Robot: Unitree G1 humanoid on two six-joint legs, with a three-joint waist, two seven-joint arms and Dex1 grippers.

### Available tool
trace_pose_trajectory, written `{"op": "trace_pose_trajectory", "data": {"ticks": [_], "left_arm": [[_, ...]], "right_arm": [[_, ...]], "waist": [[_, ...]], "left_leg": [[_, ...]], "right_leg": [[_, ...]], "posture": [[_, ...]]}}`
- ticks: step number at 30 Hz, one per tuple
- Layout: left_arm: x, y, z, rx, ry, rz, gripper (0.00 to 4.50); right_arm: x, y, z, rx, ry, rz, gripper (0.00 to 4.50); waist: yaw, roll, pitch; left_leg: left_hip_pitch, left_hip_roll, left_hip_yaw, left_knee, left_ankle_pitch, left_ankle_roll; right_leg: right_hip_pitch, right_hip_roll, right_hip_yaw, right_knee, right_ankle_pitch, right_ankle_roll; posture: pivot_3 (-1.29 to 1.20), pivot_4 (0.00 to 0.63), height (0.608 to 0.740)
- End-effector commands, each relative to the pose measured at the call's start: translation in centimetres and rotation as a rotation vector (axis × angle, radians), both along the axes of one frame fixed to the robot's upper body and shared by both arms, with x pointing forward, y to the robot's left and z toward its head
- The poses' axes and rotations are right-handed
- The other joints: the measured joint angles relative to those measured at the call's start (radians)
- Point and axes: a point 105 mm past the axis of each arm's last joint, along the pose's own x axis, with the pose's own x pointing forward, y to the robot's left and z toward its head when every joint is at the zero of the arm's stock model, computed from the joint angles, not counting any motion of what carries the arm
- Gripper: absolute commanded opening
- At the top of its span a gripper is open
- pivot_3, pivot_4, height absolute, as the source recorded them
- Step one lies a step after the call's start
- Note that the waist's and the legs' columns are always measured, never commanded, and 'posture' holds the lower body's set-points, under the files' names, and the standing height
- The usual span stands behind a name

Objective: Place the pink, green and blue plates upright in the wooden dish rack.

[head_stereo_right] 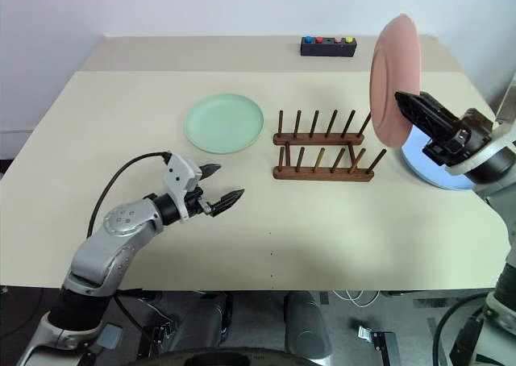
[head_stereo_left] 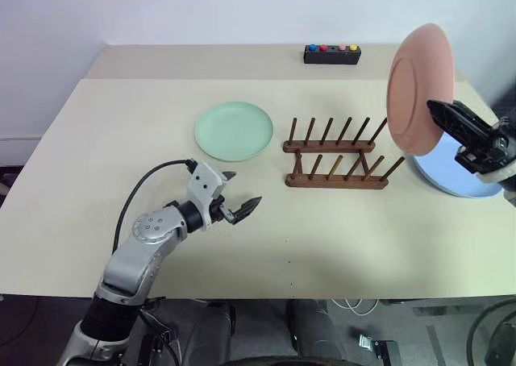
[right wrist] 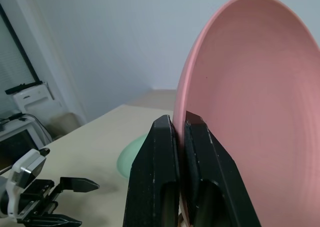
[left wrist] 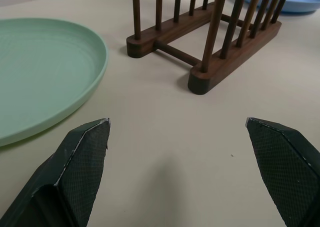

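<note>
On the table (head_stereo_left: 97, 140), wooden dish rack (head_stereo_left: 334, 152) empty; green plate (head_stereo_left: 234, 131) beside it, blue plate (head_stereo_left: 451, 180) behind pink. Right gripper (head_stereo_right: 415, 108) pinches pink plate (head_stereo_left: 419, 88) upright, aloft. Left gripper (head_stereo_left: 242, 197) wide open, holding nothing. Next: lower rim between pegs.

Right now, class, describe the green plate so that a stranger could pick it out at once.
On the beige table, find the wooden dish rack near the middle. The green plate lies flat just to its left. It alone is mint green; the pink plate is held upright, and the blue plate lies to the right of the rack.
</note>
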Motion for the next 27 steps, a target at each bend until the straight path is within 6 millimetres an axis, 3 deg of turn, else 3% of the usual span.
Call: {"op": "trace_pose_trajectory", "data": {"ticks": [1,13,27], "left_arm": [[0.0,-0.2,0.7,-0.003,-0.032,-0.016,4.44],[-0.3,-0.1,0.6,0.008,-0.031,-0.01,4.44],[-0.1,-0.1,0.5,0.016,-0.035,-0.007,4.44]], "right_arm": [[-0.6,0.0,1.1,0.006,-0.039,0.014,0.0],[-0.2,0.5,0.9,0.032,-0.018,0.061,0.0],[1.3,-0.9,-0.6,0.108,0.071,0.0,0.0]], "waist": [[0.002,0.0,0.0],[0.003,0.0,0.0],[0.003,0.0,0.0]], "left_leg": [[0.0,0.0,0.0,0.0,0.0,0.0],[0.0,0.0,0.0,0.0,0.0,0.0],[0.0,0.0,0.0,0.0,0.0,0.0]], "right_leg": [[0.0,0.0,0.0,0.0,0.0,0.0],[0.0,0.0,0.0,0.0,0.0,0.001],[0.0,0.0,0.0,0.0,0.0,0.001]], "posture": [[0.0,0.15,0.734],[0.0,0.15,0.734],[0.0,0.15,0.734]]}}
